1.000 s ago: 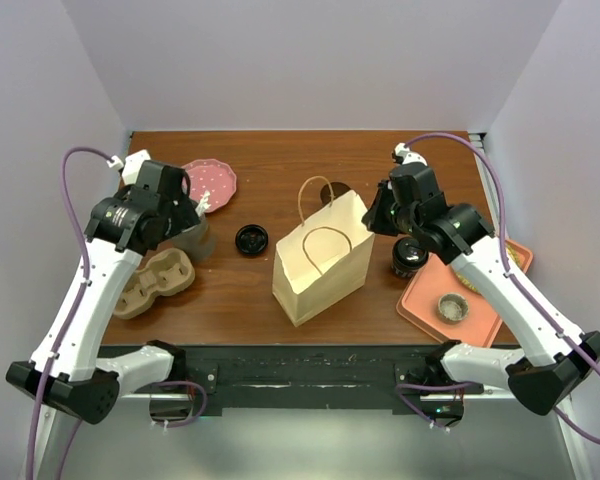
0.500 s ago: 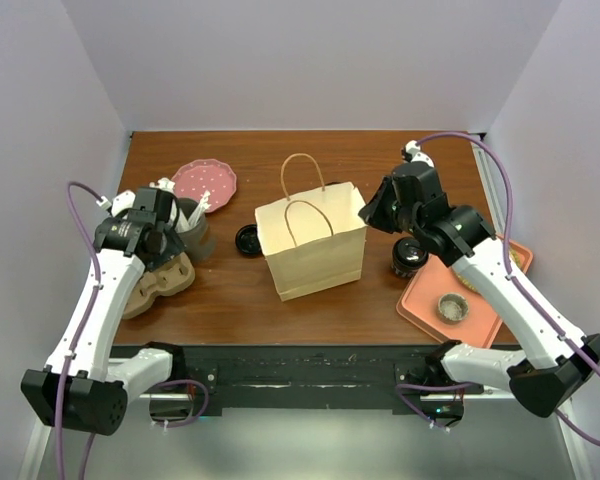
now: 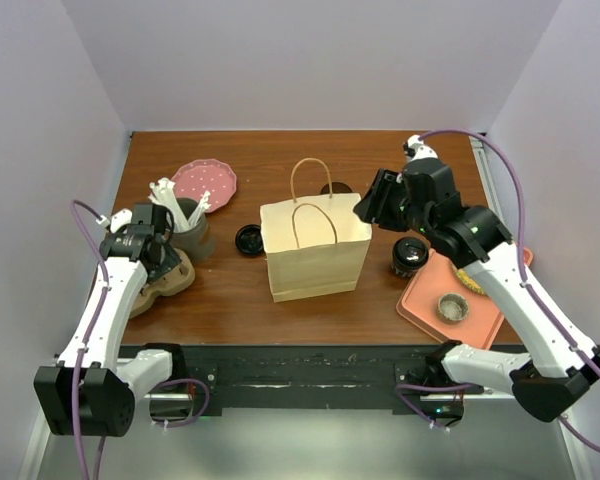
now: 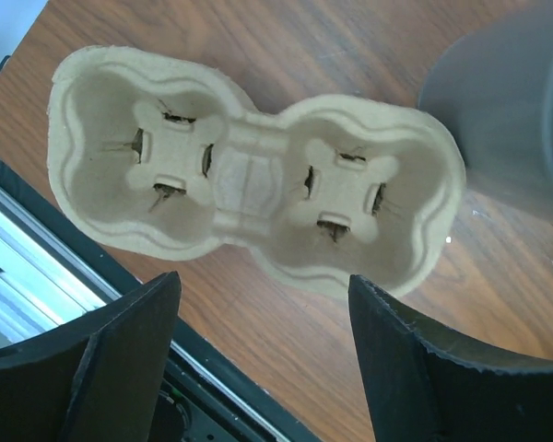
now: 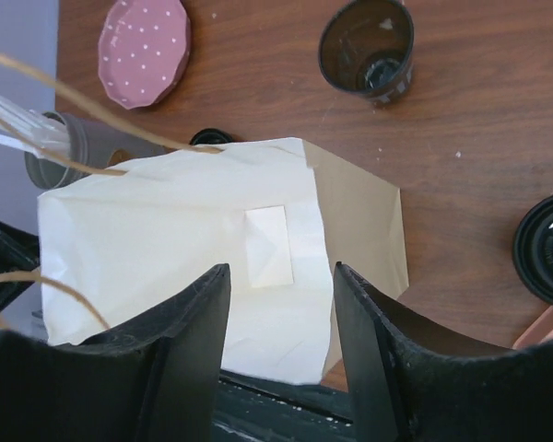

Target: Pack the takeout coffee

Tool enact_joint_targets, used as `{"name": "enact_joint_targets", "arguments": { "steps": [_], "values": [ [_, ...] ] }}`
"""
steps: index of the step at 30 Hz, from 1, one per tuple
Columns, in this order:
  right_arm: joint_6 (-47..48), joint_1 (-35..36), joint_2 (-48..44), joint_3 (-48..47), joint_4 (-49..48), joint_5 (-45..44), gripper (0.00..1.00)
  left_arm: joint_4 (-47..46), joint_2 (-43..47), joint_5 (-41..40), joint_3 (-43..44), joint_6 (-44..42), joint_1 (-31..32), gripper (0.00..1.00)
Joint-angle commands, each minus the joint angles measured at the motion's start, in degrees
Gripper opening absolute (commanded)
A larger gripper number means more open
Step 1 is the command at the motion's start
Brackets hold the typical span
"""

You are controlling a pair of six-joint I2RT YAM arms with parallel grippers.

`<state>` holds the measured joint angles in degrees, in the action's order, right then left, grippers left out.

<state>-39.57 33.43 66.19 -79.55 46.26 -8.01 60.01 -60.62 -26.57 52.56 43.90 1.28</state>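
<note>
Takeout coffee (image 3: 408, 257) stands on the table right of the paper bag (image 3: 315, 255), at the far-left edge of the orange tray (image 3: 425, 300), outside the bag. The right arm doesn't cover it in the top view, so it shows in full. The right wrist view cuts it off at the right edge, leaving just an arc of black lid.

Right gripper (image 5: 281, 273) hangs over the bag's open mouth, fingers partly spread and gripping nothing. Can't tell if a finger touches the rim. The bag is upright with handles up, one handle blurred close to the lens. The fingers hide the near part of the bag's inside.

Left gripper (image 4: 263, 285) is spread wide and holds nothing, above the pulp cup carrier (image 4: 249, 175). Grey cup of utensils (image 3: 185, 228) is just beside the carrier, a blurred side only in the left wrist view.

An open dark cup (image 5: 367, 46) stands behind the bag, mostly hidden in the top view. Black disc lid (image 3: 250, 239) lies left of the bag, pink plate (image 3: 205, 180) farther back-left. A small round container (image 3: 452, 307) sits on the tray, contents unclear.
</note>
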Motion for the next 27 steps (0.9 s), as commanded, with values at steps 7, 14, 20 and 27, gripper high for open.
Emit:
{"name": "enact_joint_targets", "arguments": {
  "steps": [7, 14, 20, 27],
  "values": [
    [9.07, 0.14, -3.62, -8.25, 3.04, -3.32, 0.54, -10.43, -4.23, 0.55, -1.05, -0.48, -5.50, 0.75],
    [12.32, 0.14, -4.49, -9.57, 3.31, -5.69, 0.54, -12.29, -7.67, -1.82, -2.63, -2.07, -7.52, 0.69],
    [13.64, 0.06, -5.11, -9.31, 3.84, -7.54, 0.54, -11.58, -8.55, -2.35, -5.79, -0.04, -7.69, 0.66],
    [13.73, 0.14, -4.85, -9.13, 3.75, -7.28, 0.54, -13.60, -8.72, -2.88, -6.94, -0.13, -7.69, 0.66]
  ]
}}
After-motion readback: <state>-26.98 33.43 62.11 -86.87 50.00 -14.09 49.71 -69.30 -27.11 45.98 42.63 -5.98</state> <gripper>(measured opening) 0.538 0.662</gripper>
